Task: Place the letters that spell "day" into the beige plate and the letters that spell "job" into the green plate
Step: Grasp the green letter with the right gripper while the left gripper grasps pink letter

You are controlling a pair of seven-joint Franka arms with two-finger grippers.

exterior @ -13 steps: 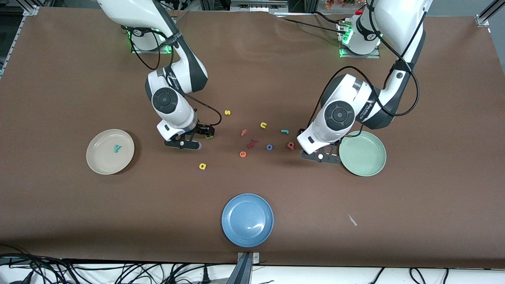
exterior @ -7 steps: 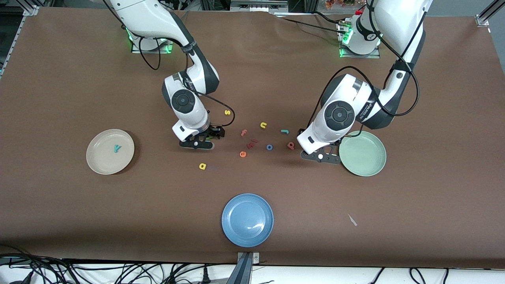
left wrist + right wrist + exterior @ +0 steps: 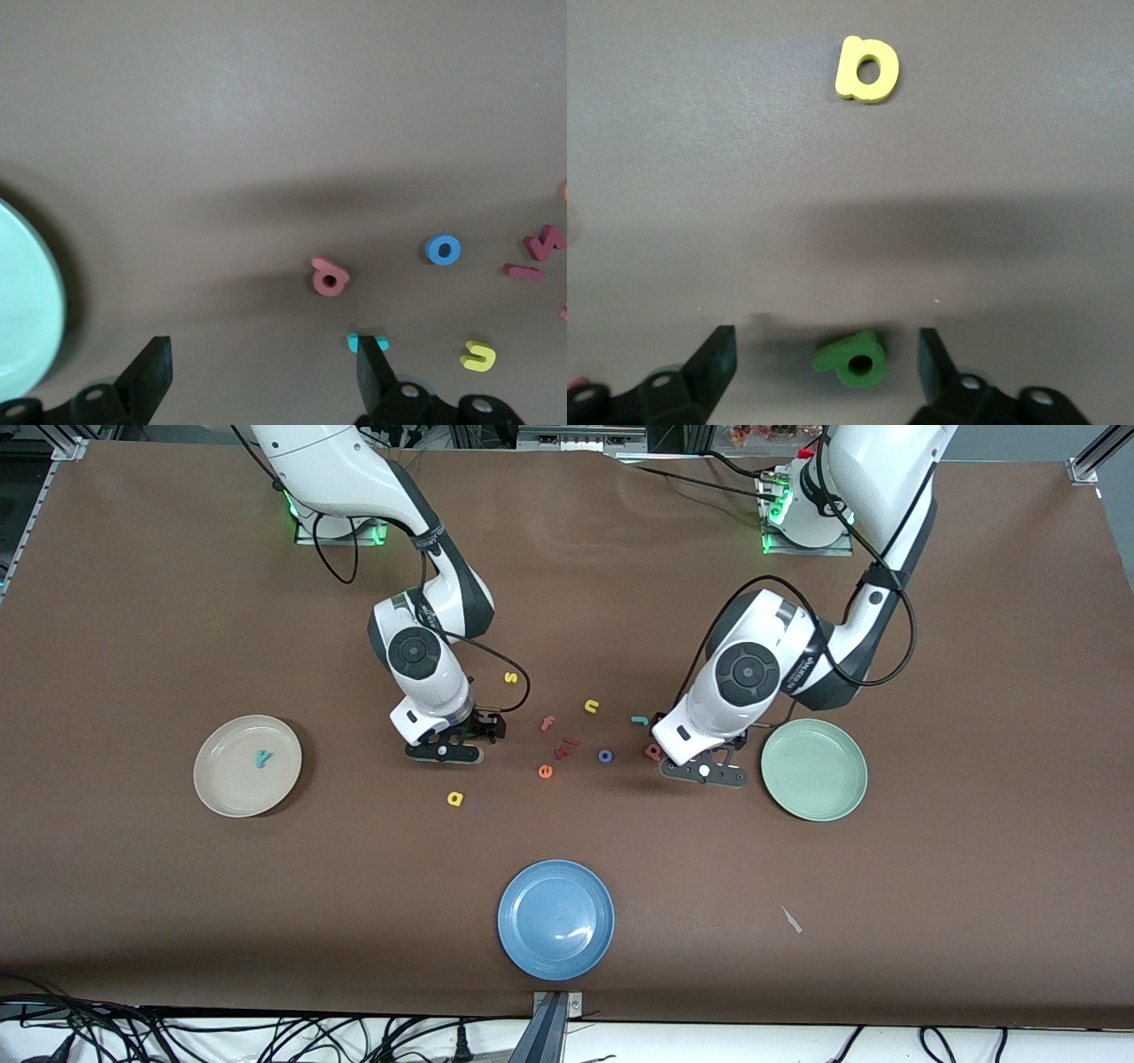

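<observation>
Right claw (image 3: 446,749) is low over the desk (image 3: 567,558) at mid-height of the front view, jaws wide around the green d (image 3: 852,359). The yellow a (image 3: 455,799) lies loose lower in frame, and the teal y (image 3: 263,758) is in the beige plate (image 3: 221,788). Left claw (image 3: 704,769) is also wide by the pink b (image 3: 653,752), beside the empty green plate (image 3: 813,815); the teal j (image 3: 639,720) and blue o (image 3: 605,756) are loose mid-frame. Risks: the thin foam d sits off-centre in the gap, so closing may flick it, and a left finger may nudge the j.
</observation>
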